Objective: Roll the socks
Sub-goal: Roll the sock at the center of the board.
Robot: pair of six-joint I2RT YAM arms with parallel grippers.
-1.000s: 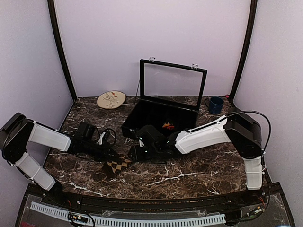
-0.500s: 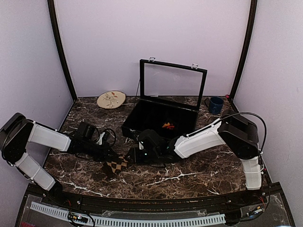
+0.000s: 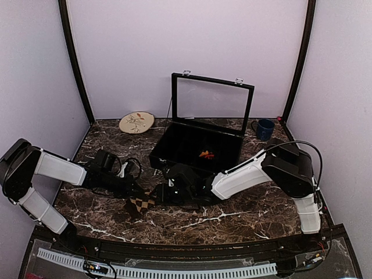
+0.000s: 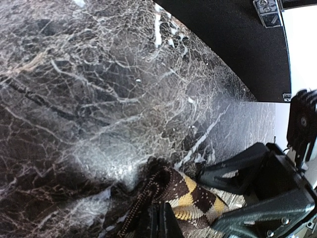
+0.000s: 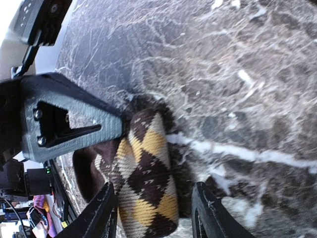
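Shifted leftward since before: right gripper (image 5: pixel 153 191), jaws parted astride tan-brown and black argyle sock (image 5: pixel 148 168) on dark marble table (image 5: pixel 257 74); left gripper (image 4: pixel 159 220) clenched on its edge, largely cropped. Red-orange scrap (image 3: pixel 206 154) inside black case (image 3: pixel 165 152): indistinct.

black glass-lidded case (image 3: pixel 197 148) close behind right gripper (image 5: pixel 156 210), left gripper (image 3: pixel 140 192) tip-to-tip opposite it, tan-brown argyle sock (image 5: pixel 148 173) fills most of gap between right fingers (image 5: pixel 105 213), dark marble tabletop (image 3: pixel 232 224) free on near side of both, round cream plate (image 3: pixel 136 122), blue mug (image 3: pixel 265 128) well apart behind
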